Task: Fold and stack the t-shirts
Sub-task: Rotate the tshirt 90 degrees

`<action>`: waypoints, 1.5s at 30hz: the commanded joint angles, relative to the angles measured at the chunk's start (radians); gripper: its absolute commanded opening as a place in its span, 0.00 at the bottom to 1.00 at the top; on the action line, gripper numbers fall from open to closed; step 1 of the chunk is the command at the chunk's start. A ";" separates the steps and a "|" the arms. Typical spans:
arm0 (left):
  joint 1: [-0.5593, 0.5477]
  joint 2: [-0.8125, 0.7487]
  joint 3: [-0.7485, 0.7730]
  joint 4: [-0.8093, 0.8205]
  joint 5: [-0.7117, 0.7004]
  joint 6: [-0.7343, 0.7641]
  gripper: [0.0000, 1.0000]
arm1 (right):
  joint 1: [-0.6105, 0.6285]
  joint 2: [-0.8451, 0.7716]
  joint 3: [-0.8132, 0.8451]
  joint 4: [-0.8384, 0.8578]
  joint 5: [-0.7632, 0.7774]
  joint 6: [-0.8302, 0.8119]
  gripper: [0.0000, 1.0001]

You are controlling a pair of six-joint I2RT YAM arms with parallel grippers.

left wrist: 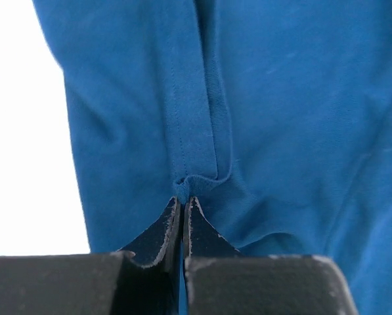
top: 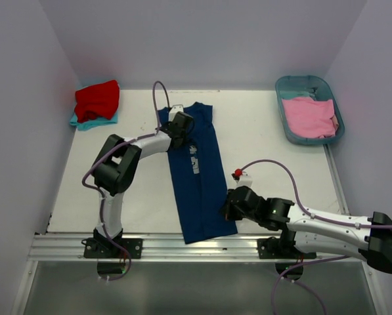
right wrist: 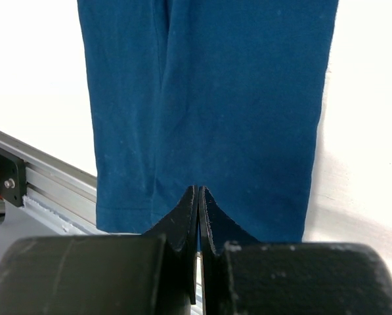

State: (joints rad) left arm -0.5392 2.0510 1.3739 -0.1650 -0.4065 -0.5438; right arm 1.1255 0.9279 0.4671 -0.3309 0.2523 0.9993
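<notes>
Navy t-shirt [top: 200,180], folded into a long strip, lies along the middle of the table [top: 268,151]. The left gripper [top: 180,125] is closed tight on a small seam fold at the collar end, and the right gripper [top: 230,205] is shut but empty above the cloth near the hem. Risks: the left pinch looks shallow, so that end may slip free when lifted. A pull by the left arm alone would likely skew the strip or undo its fold.

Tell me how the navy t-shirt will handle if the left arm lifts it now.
The navy t-shirt is probably floppy: it puckers at the left gripper. It would likely sag below that. Probably light: the cloth looks thin, lying flat on the table.
</notes>
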 commanded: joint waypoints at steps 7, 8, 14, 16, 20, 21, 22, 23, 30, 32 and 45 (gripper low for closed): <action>0.002 -0.248 -0.287 0.119 -0.187 -0.324 0.52 | 0.000 -0.017 -0.013 -0.013 0.035 0.016 0.07; 0.002 -0.288 -0.308 0.143 -0.192 -0.334 0.62 | -0.001 -0.015 -0.013 -0.013 0.036 0.016 0.12; 0.002 -0.298 -0.289 0.182 -0.123 -0.248 0.75 | 0.000 0.020 0.011 0.003 0.042 -0.008 0.26; 0.002 -0.287 -0.253 0.190 -0.079 -0.216 0.74 | -0.001 0.038 0.054 -0.011 0.060 -0.034 0.20; 0.004 -0.238 -0.196 0.265 0.053 -0.047 0.46 | -0.016 0.081 0.155 -0.056 0.128 -0.091 0.00; 0.005 -0.226 -0.170 0.268 0.076 -0.022 0.34 | -0.026 0.087 0.186 -0.057 0.154 -0.118 0.00; 0.008 -0.213 -0.153 0.266 0.092 -0.003 0.21 | -0.056 0.094 0.200 -0.059 0.160 -0.132 0.00; 0.015 -0.192 -0.138 0.248 0.090 0.019 0.01 | -0.081 0.110 0.212 -0.059 0.156 -0.163 0.00; 0.125 -0.088 -0.071 0.197 0.242 0.038 0.00 | -0.303 0.328 0.457 -0.060 0.119 -0.356 0.00; 0.157 -0.087 -0.094 0.211 0.275 0.033 0.00 | -0.358 0.415 0.533 -0.077 0.084 -0.401 0.00; 0.211 -0.029 -0.211 0.254 0.244 0.028 0.00 | -0.536 0.879 0.884 -0.089 -0.116 -0.495 0.00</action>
State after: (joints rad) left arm -0.3447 1.9884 1.1793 0.0544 -0.1665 -0.5335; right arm 0.6022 1.7863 1.2934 -0.4049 0.1963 0.5529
